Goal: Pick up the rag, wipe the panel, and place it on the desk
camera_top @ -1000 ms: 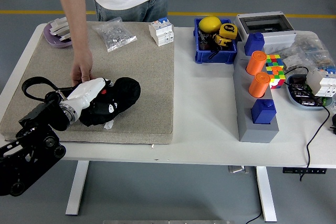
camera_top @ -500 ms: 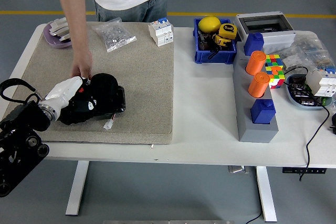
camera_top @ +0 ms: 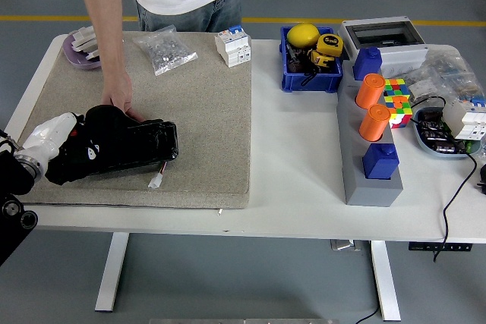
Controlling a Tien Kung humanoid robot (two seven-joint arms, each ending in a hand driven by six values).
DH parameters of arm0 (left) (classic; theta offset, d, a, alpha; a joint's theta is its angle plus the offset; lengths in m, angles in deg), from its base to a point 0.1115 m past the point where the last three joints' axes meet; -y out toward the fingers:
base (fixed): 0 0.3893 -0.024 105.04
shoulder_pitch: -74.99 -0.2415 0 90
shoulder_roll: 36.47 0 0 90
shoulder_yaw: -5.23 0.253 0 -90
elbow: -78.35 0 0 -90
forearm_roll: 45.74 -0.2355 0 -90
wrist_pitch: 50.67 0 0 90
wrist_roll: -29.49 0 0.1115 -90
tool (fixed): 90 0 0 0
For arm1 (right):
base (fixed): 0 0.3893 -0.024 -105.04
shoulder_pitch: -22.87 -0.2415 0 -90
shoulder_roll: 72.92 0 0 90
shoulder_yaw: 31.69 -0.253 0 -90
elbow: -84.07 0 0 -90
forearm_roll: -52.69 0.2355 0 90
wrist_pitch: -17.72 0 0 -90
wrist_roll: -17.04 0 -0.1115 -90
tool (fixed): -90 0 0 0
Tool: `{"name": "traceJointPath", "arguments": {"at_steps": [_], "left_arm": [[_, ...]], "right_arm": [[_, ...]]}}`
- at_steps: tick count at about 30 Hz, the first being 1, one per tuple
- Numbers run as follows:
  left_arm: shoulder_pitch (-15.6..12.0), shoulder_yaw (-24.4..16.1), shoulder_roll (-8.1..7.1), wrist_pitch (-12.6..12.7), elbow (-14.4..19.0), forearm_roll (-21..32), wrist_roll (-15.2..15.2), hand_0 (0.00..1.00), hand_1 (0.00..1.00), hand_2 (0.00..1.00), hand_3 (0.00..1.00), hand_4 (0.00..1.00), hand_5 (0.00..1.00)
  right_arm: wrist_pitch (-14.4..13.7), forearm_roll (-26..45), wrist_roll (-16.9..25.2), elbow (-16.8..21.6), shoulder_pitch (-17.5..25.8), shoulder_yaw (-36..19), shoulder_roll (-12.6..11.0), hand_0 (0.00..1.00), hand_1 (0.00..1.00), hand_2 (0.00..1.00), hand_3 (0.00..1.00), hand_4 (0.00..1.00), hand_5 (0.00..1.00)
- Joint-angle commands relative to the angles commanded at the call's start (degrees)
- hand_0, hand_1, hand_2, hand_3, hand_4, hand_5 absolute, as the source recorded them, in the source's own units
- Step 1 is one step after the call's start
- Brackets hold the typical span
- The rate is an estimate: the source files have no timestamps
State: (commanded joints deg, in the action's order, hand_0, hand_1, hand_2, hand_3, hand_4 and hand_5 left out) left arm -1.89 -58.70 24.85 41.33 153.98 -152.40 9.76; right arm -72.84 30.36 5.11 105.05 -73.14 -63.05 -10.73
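Note:
A black rag (camera_top: 125, 146) lies bunched on the left part of a black panel on the beige mat (camera_top: 205, 111). My left hand (camera_top: 57, 138), white-backed, comes in from the left edge and holds the rag's left end, pulling it leftward across the panel. A person at the far side rests one hand (camera_top: 121, 102) on the mat, just behind the rag and touching its top edge. My right arm is out of view.
A small white connector (camera_top: 156, 181) lies on the mat near its front edge. A bag of parts (camera_top: 165, 51) and a white breaker (camera_top: 233, 45) sit at the mat's back. To the right are a blue bin (camera_top: 310, 77) and a grey block (camera_top: 370, 180) with orange cylinders.
My left hand has dragged the rag leftward across the panel, and more of the panel is uncovered. My arm has drawn back toward the left edge. The person's hand stays in place.

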Motion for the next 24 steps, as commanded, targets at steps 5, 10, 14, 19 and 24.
{"name": "traceJointPath", "arguments": {"at_steps": [5,10,14,19,24], "left_arm": [[-1.30,-2.00,-0.80,-0.05,-0.06,-0.50,-0.09,0.214,0.131,0.491,0.512,0.257,0.002],[-2.73,-5.05,-1.27,0.02,-0.67,-1.19,-0.14,0.214,0.132,0.493,0.513,0.267,0.002],[-3.53,-7.38,-1.51,0.20,-1.12,-1.38,-0.07,0.214,0.132,0.493,0.513,0.267,0.002],[-3.79,-9.65,-1.71,0.44,-1.91,-1.57,-0.07,0.214,0.131,0.492,0.512,0.262,0.002],[-3.34,-10.85,-2.07,0.69,-3.37,-1.58,0.04,0.214,0.132,0.493,0.515,0.274,0.002]], "right_arm": [[-0.01,-0.10,0.02,0.02,0.06,-0.20,-0.01,0.755,0.607,0.633,0.622,0.998,0.640],[0.01,-0.13,0.01,0.04,0.11,-0.27,-0.03,0.755,0.608,0.633,0.622,0.998,0.639],[0.01,-0.22,0.01,0.06,0.12,-0.43,-0.01,0.755,0.608,0.633,0.622,0.998,0.639],[0.03,-0.50,-0.04,0.17,0.08,-0.58,-0.03,0.755,0.607,0.633,0.621,0.998,0.640],[-0.03,-0.66,-0.07,0.26,0.00,-0.76,-0.05,0.756,0.608,0.633,0.622,0.998,0.640]]}}
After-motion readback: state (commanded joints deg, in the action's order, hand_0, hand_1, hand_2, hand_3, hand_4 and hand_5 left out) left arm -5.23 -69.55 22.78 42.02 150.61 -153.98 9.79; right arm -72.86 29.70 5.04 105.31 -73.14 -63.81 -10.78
